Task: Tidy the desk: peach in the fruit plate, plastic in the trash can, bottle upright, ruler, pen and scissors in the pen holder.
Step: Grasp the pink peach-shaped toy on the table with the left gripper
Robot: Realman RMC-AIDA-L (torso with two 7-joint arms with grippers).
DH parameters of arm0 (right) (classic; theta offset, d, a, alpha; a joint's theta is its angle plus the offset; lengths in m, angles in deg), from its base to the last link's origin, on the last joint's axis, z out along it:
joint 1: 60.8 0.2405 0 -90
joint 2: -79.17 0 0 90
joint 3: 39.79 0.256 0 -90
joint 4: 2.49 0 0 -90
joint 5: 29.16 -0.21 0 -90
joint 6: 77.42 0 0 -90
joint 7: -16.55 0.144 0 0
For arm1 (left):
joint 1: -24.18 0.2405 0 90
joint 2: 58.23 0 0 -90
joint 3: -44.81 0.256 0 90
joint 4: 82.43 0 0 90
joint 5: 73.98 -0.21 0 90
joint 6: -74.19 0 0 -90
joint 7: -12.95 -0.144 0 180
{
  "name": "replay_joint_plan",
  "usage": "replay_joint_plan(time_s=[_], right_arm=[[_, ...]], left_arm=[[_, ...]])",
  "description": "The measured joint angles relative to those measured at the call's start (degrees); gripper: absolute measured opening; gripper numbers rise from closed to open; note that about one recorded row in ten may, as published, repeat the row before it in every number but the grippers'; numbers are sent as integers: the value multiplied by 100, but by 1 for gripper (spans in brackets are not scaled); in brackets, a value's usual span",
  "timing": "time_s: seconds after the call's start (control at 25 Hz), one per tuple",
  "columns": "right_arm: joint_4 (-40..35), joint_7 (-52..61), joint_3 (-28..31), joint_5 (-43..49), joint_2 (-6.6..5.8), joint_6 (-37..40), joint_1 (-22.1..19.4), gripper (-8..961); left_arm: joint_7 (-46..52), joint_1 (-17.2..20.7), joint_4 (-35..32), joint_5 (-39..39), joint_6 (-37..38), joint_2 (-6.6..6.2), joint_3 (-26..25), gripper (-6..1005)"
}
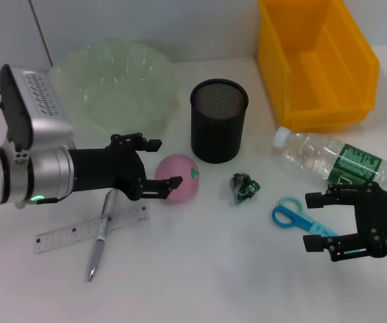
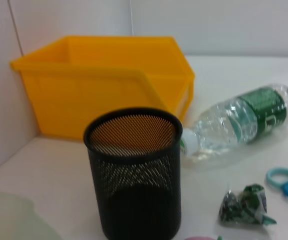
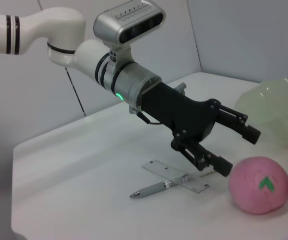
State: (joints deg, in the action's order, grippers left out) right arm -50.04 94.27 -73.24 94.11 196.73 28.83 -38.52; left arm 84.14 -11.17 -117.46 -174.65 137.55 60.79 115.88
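Pink peach (image 1: 178, 177) with a small green mark, resting on the white desk (image 1: 200, 282) near the middle, in front of the pale green fruit plate (image 1: 116, 84) and just beside the black mesh pen holder (image 1: 219, 121). Left gripper (image 1: 161, 163) level with the peach, black fingers spread wide, lower fingertip close against the fruit's side, upper finger above and behind it; from the right wrist view, a gap visible between fingers (image 3: 215, 164) and peach (image 3: 259, 185), nothing gripped.

Under the left arm, clear ruler (image 1: 91, 229) lying flat with a silver pen (image 1: 101, 235) crossed over it, touching. Beside the peach, toward the robot's right, a small crumpled scrap of green and dark plastic (image 1: 244, 188). Further right, blue scissors (image 1: 294, 219) flat on the desk, handle rings toward the plastic, blades partly hidden beneath the right gripper (image 1: 318, 221). Right gripper low over the desk by the scissors, fingers apart, holding nothing.

Behind the scissors, clear water bottle (image 1: 334, 161) with green label lying on its side, white cap pointing toward the pen holder. Behind the bottle, yellow bin (image 1: 318, 60) standing open and empty at the back of the desk against the wall.
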Motion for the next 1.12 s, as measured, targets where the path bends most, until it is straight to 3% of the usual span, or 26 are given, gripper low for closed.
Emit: replay_joint_plan(time_s=[0.28,0.56,0.96,1.12], right_arm=[[-1,3,-6,8,32,9,28,822],[-4,6,-3,17,50,10,85,821],[0,7,-12,23,72,0,102,821],[0,6,-12,23,87,-1,108,821]], left_arm=[[43,-72,124,8,-377,8,455,828],[13,-276,523,14,-570,8,478,828],[56,-293,529,14,-550,8,497,829],[45,-299,530,20,-622,8,514,732]])
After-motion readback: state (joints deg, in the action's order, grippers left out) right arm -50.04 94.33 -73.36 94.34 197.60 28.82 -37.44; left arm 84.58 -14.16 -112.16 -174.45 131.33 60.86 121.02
